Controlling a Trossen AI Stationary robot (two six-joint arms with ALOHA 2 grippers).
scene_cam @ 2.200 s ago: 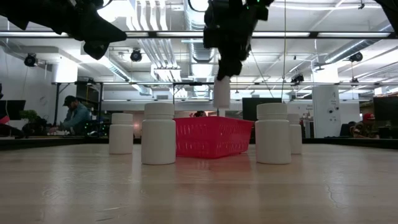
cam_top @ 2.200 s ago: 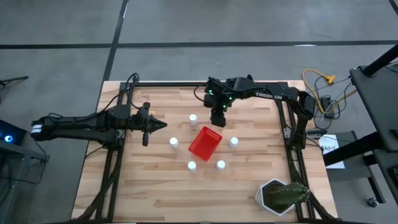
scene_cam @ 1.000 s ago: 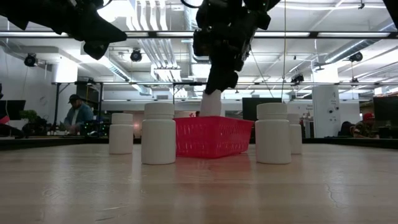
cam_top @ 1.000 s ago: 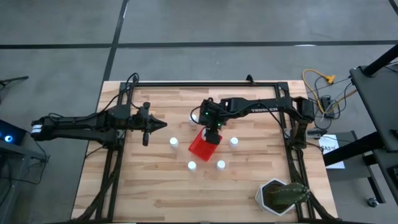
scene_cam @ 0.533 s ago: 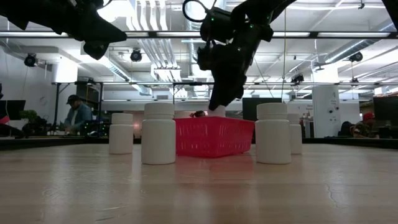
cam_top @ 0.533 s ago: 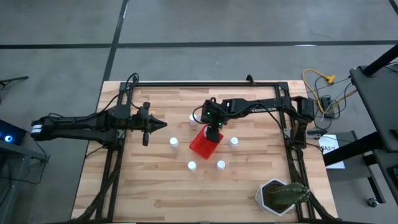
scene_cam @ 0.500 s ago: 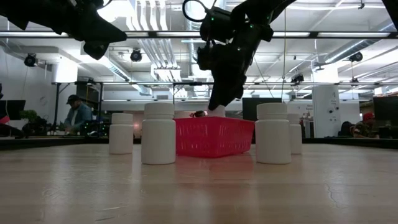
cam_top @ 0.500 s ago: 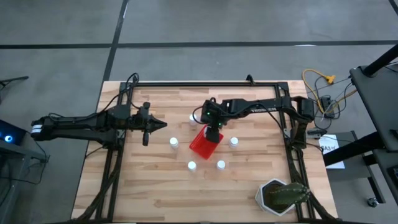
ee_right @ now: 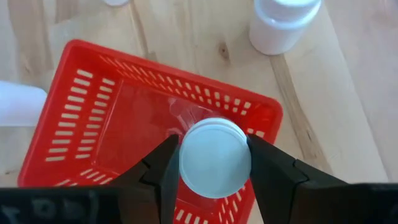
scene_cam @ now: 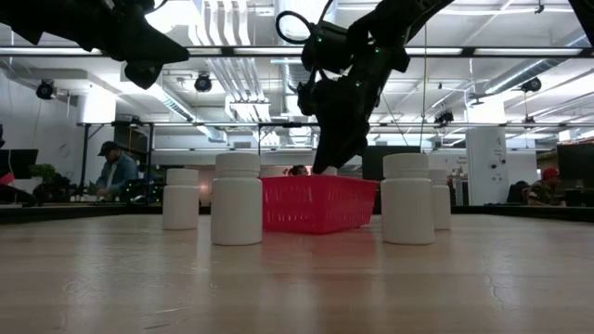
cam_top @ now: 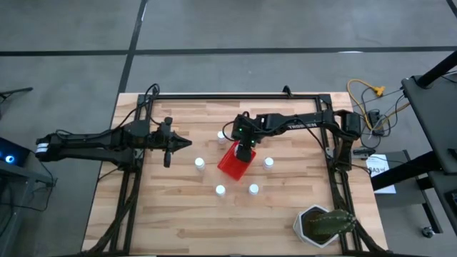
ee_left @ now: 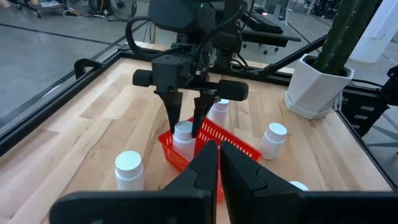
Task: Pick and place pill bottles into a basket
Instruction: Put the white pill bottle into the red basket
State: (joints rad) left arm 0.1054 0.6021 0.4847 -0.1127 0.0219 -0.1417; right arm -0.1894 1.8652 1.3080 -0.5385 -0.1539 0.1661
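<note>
No legible brand, label or number shows on the pill bottles (scene_cam: 237, 199) or the basket (scene_cam: 316, 204). Pale lettering runs along the right arm (cam_top: 303, 123) in the high view, reading TROSSEN.

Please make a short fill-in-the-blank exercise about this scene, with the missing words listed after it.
1. The right gripper holds a small white cylindrical pill bottle inside the ____ plastic basket.
2. On the wooden table, ____ bottles stand outside the basket.
3. The left gripper holds ____.
4. The green plant stands in a ____ pot.

Missing words: red; five; nothing; white
</note>
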